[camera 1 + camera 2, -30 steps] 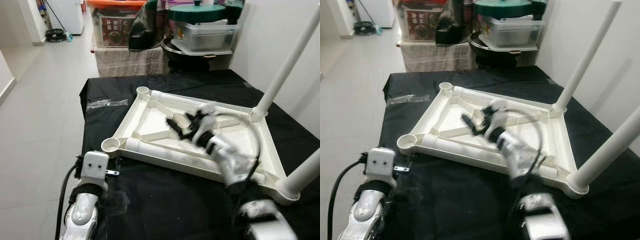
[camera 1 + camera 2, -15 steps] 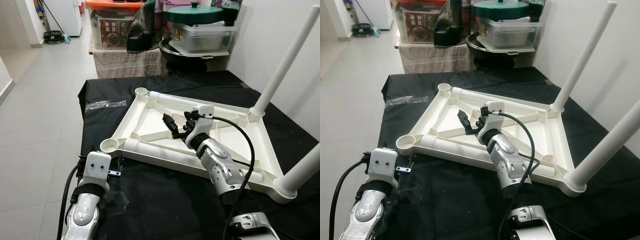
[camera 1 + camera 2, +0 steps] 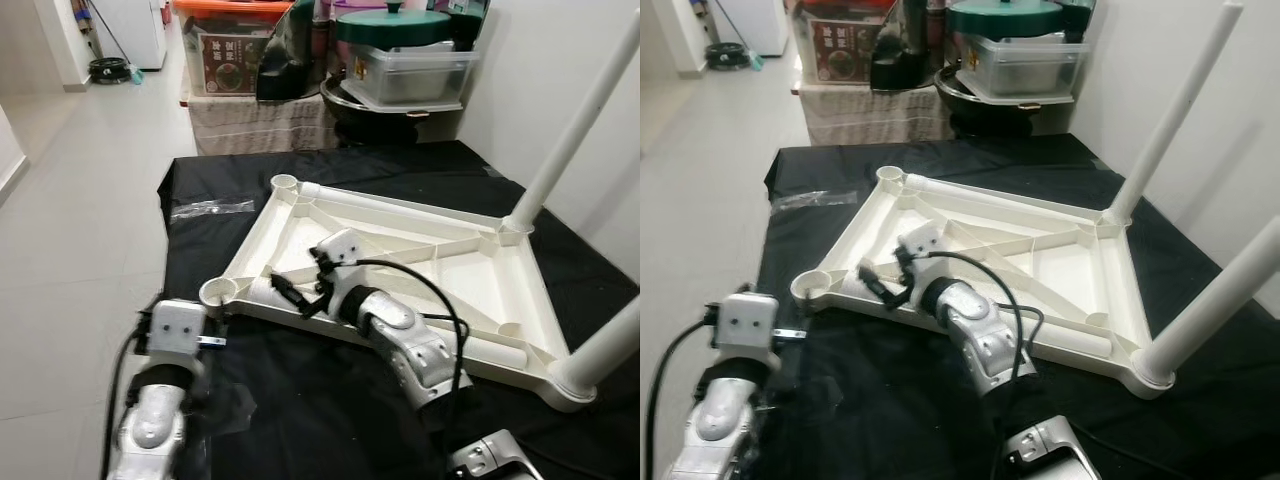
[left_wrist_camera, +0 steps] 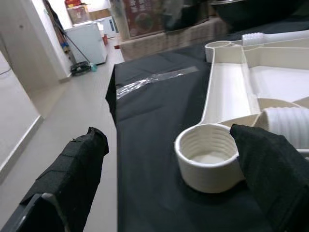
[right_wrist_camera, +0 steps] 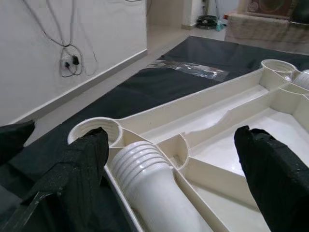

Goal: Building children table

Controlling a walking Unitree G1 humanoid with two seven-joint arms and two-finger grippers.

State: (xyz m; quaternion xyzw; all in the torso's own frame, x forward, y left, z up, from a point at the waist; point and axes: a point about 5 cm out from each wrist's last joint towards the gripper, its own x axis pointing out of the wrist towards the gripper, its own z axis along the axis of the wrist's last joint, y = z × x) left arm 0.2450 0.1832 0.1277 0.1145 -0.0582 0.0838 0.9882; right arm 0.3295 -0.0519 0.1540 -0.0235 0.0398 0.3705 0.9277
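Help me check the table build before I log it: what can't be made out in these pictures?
- Upper ends of the two fitted legs: cut off by the head views' edge.
- Near end of the loose leg in the tabletop: hidden behind the right arm.
- Whether the right gripper touches that leg's threaded end: unclear in every view.
- Left gripper, its jaws apart beside the empty corner socket: contact unclear.

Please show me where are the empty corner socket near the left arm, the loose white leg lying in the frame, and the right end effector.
Empty corner socket point(image 4: 207, 157), left wrist view, inside its threaded cup.
Loose white leg point(image 5: 145, 186), right wrist view, ribbed end.
Right end effector point(image 3: 288, 294), left eye view, between its fingertips.
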